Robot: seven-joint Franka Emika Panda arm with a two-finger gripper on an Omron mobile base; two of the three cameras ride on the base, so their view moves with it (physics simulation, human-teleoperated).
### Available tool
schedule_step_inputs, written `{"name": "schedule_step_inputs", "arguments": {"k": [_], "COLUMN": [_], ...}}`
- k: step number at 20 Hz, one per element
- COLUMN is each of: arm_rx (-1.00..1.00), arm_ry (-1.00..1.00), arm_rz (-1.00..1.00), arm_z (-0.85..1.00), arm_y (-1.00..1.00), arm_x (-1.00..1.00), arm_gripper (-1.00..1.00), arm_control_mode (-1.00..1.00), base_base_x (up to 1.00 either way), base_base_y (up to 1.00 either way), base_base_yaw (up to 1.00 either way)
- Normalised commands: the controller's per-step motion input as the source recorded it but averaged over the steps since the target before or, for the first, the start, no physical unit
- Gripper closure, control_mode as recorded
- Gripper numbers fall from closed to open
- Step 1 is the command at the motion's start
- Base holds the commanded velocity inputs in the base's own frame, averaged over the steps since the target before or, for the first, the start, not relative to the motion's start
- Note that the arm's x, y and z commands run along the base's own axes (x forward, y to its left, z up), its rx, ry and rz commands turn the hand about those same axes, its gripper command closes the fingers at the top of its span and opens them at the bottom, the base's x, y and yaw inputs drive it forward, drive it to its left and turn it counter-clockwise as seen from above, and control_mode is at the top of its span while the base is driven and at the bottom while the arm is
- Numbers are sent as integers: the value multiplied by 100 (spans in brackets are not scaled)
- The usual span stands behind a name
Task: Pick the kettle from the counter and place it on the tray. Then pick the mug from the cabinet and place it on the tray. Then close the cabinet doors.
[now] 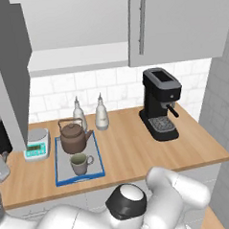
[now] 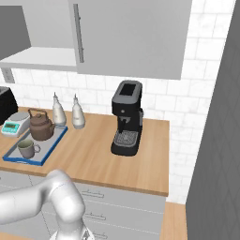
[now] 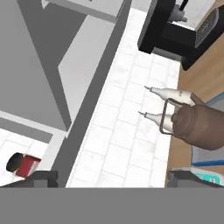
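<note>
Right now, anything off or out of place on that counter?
Nothing spilled or tipped. The kettle and mug stand upright on the tray. The one loose end: the left cabinet door hangs open over the bare shelf, while the right one is shut.

A rendered home kitchen: a wooden counter [image 1: 137, 148] over grey drawers [image 2: 112, 206], white tiled backsplash [image 1: 86, 89], grey wall cabinet [image 1: 178, 21] above. On the counter stand a black espresso machine [image 1: 160, 104], two bottles [image 1: 90, 114], a kitchen scale [image 1: 37, 143], and a tray [image 1: 58, 163] bearing kettle [image 1: 73, 136] and mug [image 1: 80, 163].
</note>
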Motion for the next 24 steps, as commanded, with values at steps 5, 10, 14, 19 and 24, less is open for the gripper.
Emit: {"name": "schedule_step_inputs", "arguments": {"k": [5, 10, 14, 19, 24], "arm_rx": [0, 0, 0, 0, 1], "arm_ry": [0, 0, 3, 10, 13], "arm_rz": [-1, 0, 0, 0, 0], "arm_z": [51, 52, 63, 58, 46], "arm_y": [-30, -44, -50, -61, -74], "arm_x": [-30, -9, 0, 0, 1], "arm_gripper": [-100, -100, -100, -100, -100], "arm_control_mode": [-100, -100, -100, -100, -100], "base_base_x": [0, 0, 0, 0, 0], "base_base_y": [0, 0, 0, 0, 0], "base_base_yaw": [0, 0, 0, 0, 0]}}
